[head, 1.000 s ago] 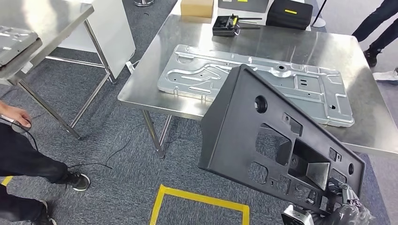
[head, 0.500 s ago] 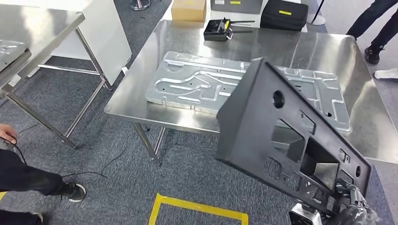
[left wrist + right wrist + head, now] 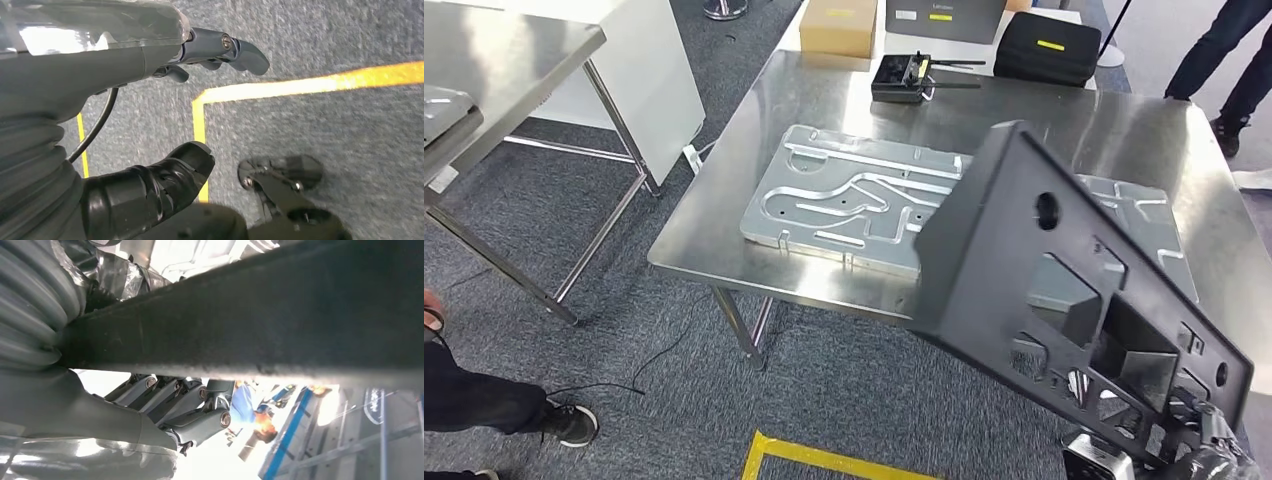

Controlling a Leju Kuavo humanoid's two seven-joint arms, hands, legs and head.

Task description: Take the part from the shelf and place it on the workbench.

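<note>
Right hand (image 3: 1199, 450) gripping lower end of black part (image 3: 1064, 300), fingers (image 3: 192, 412) curling under its edge. Part tilting, long axis running up and away from hand, upper end hanging over worktop (image 3: 724, 215) edge. Left hand (image 3: 165, 125) hanging over floor, fingers apart, holding nothing.

Your right robot hand (image 3: 1199, 450), at 5 o'clock, grips the black plastic part (image 3: 1064, 300) by its lower end; the part tilts up over the steel table's (image 3: 724, 215) near edge, above a stamped metal panel (image 3: 844, 200). A black case (image 3: 1047, 46) sits at 1 o'clock.
</note>
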